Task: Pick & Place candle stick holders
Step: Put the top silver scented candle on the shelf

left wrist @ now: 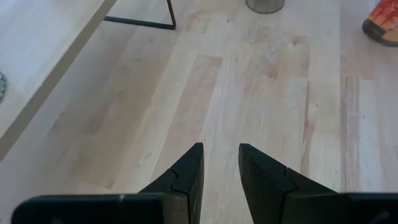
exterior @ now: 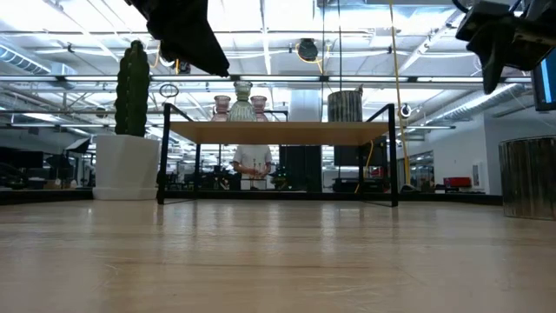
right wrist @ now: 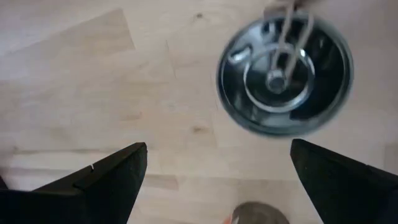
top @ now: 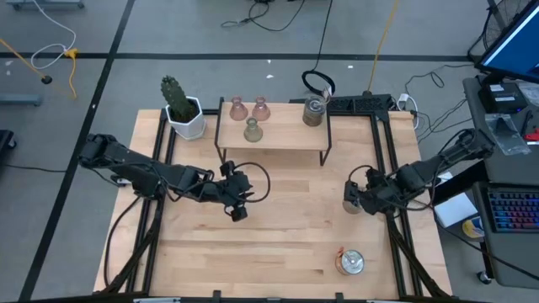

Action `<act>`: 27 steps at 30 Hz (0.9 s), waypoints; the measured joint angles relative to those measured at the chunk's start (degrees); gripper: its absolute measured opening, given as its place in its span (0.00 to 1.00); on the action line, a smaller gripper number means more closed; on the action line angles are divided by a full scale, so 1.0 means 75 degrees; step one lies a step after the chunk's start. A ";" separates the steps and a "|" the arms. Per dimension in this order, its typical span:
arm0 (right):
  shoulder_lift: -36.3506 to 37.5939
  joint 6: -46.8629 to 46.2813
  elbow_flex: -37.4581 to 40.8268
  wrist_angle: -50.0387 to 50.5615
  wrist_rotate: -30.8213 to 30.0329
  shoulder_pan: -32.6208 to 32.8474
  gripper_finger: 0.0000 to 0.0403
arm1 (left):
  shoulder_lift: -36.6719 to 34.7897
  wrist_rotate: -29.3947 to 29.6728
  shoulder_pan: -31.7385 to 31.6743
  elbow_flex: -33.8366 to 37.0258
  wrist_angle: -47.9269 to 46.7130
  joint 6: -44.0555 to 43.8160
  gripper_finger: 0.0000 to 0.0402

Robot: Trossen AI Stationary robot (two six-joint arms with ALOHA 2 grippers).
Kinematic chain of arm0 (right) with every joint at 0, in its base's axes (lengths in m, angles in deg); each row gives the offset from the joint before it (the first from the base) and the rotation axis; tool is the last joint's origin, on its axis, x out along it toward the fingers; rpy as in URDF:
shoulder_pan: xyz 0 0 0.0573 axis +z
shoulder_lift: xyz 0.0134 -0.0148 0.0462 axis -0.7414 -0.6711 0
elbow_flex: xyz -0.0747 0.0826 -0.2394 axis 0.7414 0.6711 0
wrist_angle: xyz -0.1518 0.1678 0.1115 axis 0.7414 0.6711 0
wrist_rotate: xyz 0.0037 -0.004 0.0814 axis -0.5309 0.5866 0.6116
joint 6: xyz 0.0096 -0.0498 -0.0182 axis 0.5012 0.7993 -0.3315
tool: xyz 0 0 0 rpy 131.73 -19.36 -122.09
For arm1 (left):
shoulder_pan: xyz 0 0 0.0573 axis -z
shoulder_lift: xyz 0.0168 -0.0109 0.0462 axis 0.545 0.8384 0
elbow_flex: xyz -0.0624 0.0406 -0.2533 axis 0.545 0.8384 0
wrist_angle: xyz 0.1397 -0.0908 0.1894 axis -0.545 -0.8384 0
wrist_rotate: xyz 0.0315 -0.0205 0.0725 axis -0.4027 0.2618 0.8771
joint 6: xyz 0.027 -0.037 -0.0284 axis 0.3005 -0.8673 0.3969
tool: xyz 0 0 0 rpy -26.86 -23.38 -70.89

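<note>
On the black-framed wooden shelf [top: 271, 135] stand two pale pink holders [top: 238, 108] [top: 260, 108], an olive-green one [top: 252, 130] and a silver one [top: 314, 112]. A second silver holder [right wrist: 285, 74] stands on the table under my right gripper [right wrist: 217, 155], which hangs above it, wide open and touching nothing. It also shows in the high view [top: 351, 199]. A can stands near the front edge. My left gripper [left wrist: 221, 168] hovers over the table's middle, empty, with a narrow gap between its fingers.
A green cactus in a white pot [top: 181, 109] stands at the shelf's left end. Black rails [top: 396, 227] run along both table sides. The can near the front edge has an orange-red label. Bare wood [top: 278, 244] lies between the arms.
</note>
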 joint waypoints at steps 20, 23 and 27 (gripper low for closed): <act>-0.1106 -0.1355 -0.0889 0.1661 0.1337 0.0913 0.97 | 0.0000 -0.0224 -0.0155 0.0000 0.0067 0.0326 0.26; -0.1106 -0.1299 -0.0889 0.1775 0.1077 0.0913 0.97 | 0.0000 -0.0414 -0.0249 0.0000 0.0067 0.0357 0.26; -0.1106 -0.0829 -0.0889 0.1667 0.1013 0.0913 0.97 | 0.0000 -0.0527 -0.0287 0.0003 0.0080 0.0462 0.26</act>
